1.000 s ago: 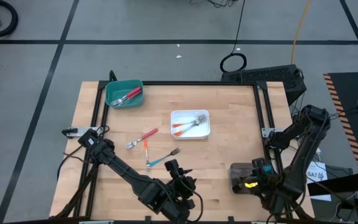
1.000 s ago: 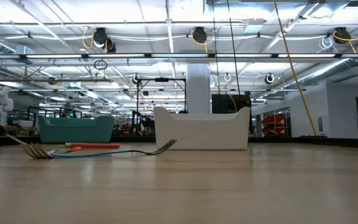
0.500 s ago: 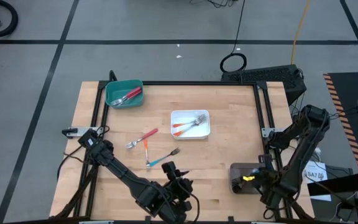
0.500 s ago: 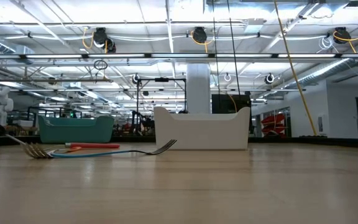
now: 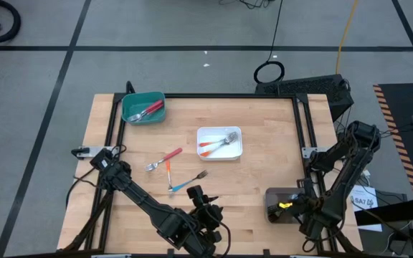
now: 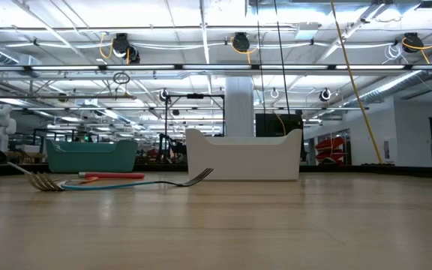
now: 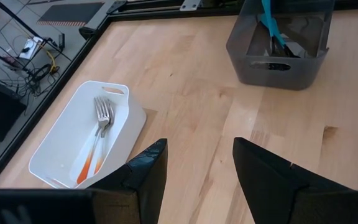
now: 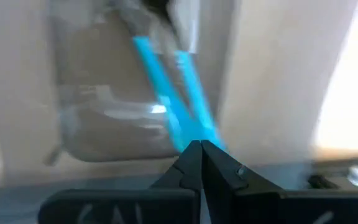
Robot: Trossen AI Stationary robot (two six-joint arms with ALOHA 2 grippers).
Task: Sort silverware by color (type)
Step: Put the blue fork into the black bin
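Observation:
On the table lie three loose forks: a red-handled one (image 5: 165,158), an orange one (image 5: 169,172) and a blue one (image 5: 187,184). More red forks lie in the teal tray (image 5: 143,108), two orange forks (image 7: 95,146) in the white tray (image 5: 219,142), and blue forks (image 8: 179,106) in the grey tray (image 5: 278,206). My left gripper (image 7: 197,180) is open and empty above the table's near edge, close to the blue fork. My right gripper (image 8: 201,152) is shut and points down over the grey tray. My right gripper's shut fingertips (image 8: 191,155) stand right at the near ends of the blue handles (image 8: 188,127) in the grey tray, coming from above. The view is blurred, so I cannot tell whether they touch a handle.
A black frame rail (image 5: 214,96) runs along the table's far edge and down both sides. Bare wood lies between the white tray and the grey tray (image 7: 281,37). In the low view the blue fork (image 6: 137,183) lies in front of the white tray (image 6: 244,154).
My right gripper has sunk a little over the grey tray and tipped further toward pointing straight down. The forks and trays have kept their places.

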